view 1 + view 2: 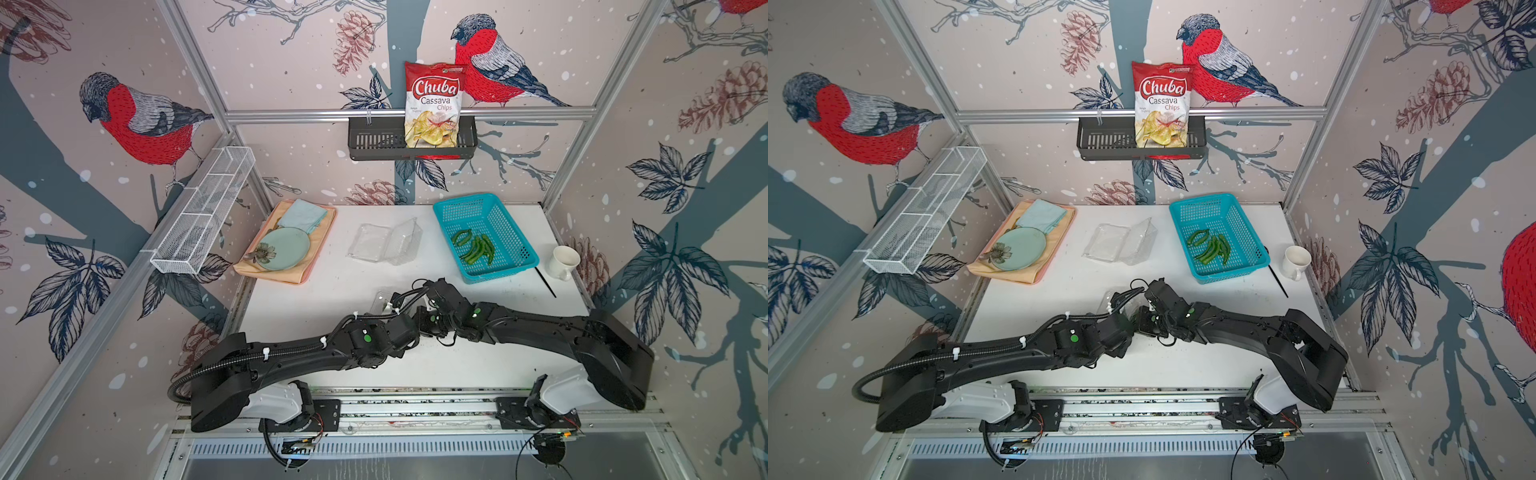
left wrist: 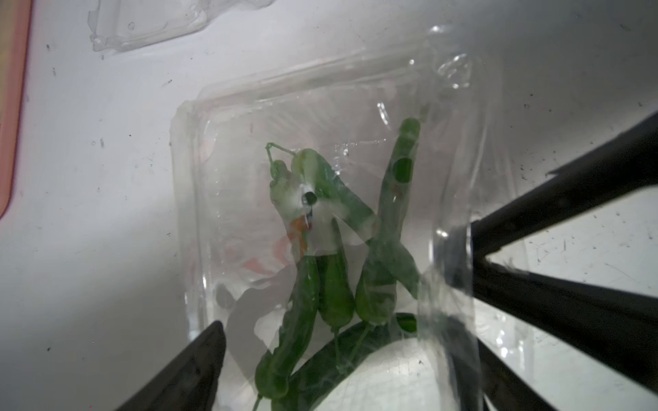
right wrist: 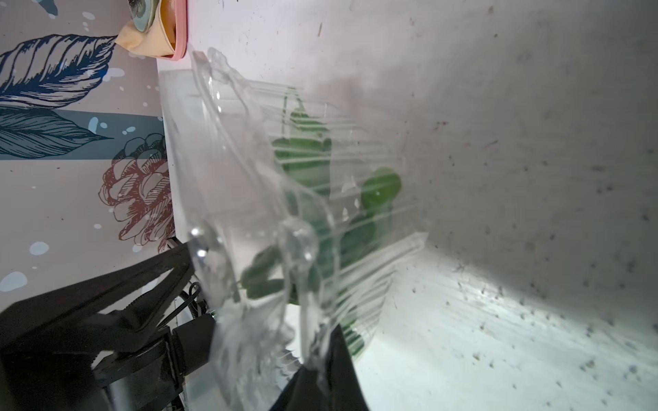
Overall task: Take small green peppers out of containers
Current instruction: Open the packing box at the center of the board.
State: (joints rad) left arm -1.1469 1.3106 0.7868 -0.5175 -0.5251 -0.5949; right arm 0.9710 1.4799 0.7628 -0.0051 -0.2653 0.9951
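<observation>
- The held container (image 2: pixel 220 199) was seen a little toward 6 o'clock from the middle of the surface (image 1: pixel 332 291). It lay between the two hands and was mostly covered by the arms in both top views.
- The boxed peppers (image 2: pixel 334 295) were seen inside it, several of them crossed over one another.
- Whether the held container rested flat on the surface could not be told.
- The left hand (image 2: pixel 331 323) was released. Its fingers (image 2: pixel 199 366) were spread wide on either side of the held container, and no squeeze on the walls could be made out.
- The right hand (image 3: pixel 313 356) was clenched on a thin clear edge of the held container, at its 3 o'clock side.
- An open container (image 1: pixel 384 243) was laid at 12 o'clock from the held one, well apart, with its lid propped up on its 3 o'clock side.
- A basket (image 1: pixel 509 232) was set at 1 o'clock on the surface, and loose peppers (image 1: pixel 473 249) were piled in its nearer half.
- A mug (image 1: pixel 563 262) was placed at 3 o'clock, near the basket but apart from it.
- A tray (image 1: pixel 291 266) carrying a plate (image 1: pixel 284 249) was placed at 10 o'clock.
</observation>
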